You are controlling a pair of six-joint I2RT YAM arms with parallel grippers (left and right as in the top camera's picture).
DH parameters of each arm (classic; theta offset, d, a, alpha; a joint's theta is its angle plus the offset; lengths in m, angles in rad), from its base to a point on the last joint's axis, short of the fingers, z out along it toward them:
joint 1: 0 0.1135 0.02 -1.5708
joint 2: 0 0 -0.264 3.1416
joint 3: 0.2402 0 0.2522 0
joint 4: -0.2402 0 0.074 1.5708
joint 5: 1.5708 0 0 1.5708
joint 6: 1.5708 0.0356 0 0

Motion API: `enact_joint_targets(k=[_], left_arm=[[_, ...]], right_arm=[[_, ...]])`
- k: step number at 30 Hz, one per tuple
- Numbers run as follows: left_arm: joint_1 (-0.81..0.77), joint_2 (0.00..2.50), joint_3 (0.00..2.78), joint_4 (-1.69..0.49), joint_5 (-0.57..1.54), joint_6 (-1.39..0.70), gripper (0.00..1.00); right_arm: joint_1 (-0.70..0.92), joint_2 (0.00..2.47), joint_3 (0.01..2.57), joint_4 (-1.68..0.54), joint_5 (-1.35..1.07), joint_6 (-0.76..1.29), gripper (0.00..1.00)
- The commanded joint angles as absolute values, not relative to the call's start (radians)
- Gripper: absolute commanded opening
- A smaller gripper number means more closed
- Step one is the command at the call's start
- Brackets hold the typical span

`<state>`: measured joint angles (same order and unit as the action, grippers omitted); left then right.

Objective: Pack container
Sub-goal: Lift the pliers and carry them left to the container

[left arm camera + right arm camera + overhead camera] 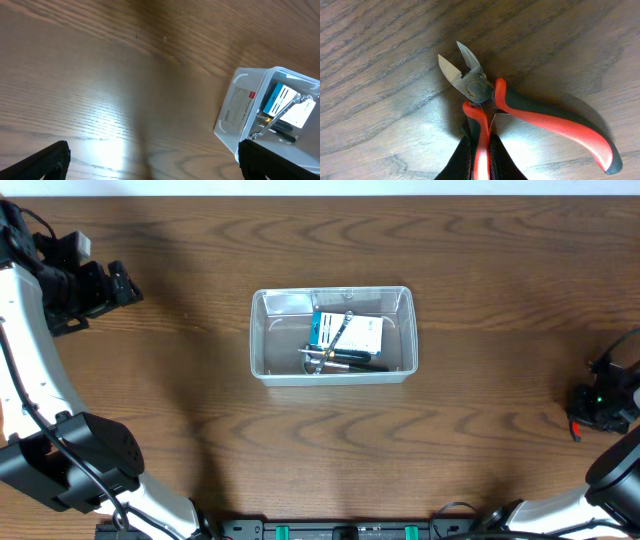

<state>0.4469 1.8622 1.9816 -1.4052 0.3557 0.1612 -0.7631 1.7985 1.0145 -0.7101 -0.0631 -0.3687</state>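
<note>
The step in hand is the pick-up of the next tool. The right gripper is working close to the right edge of the desk, and its fingers are pressing together on one red-and-black handle of the side cutters. The other handle is splaying free and the blades are lying flat on the wood, so the tool is not yet lifting. The container is sitting at the middle of the desk, well apart from this grip. It is already holding a blue-and-white box, a wrench and a dark-handled tool. The left gripper is idling near the far left corner with its fingers spread and nothing between them. The next move is calling for a straight lift, then a carry toward the container – a one-handle pinch is likely to let the cutters swing, so a slow transfer is advisable – and a release over the free floor beside the box.
</note>
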Motion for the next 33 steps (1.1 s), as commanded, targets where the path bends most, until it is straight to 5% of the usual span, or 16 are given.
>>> enact_joint_targets(k=[1,15,33], left_arm=[[0.446,1.872,1.98,-1.405,0.347,0.167,0.98],[0.447,1.872,1.98,-1.405,0.347,0.167,0.98],[0.447,1.872,1.98,-1.405,0.347,0.167,0.98]], right_arm=[[-0.77,1.825,1.055,-0.731,-0.122,-0.347,0.01],[-0.619,1.824,1.437,-1.04,-0.261,-0.348,0.01],[0.036,1.824,1.819,-1.1,-0.348,-0.519,0.01]])
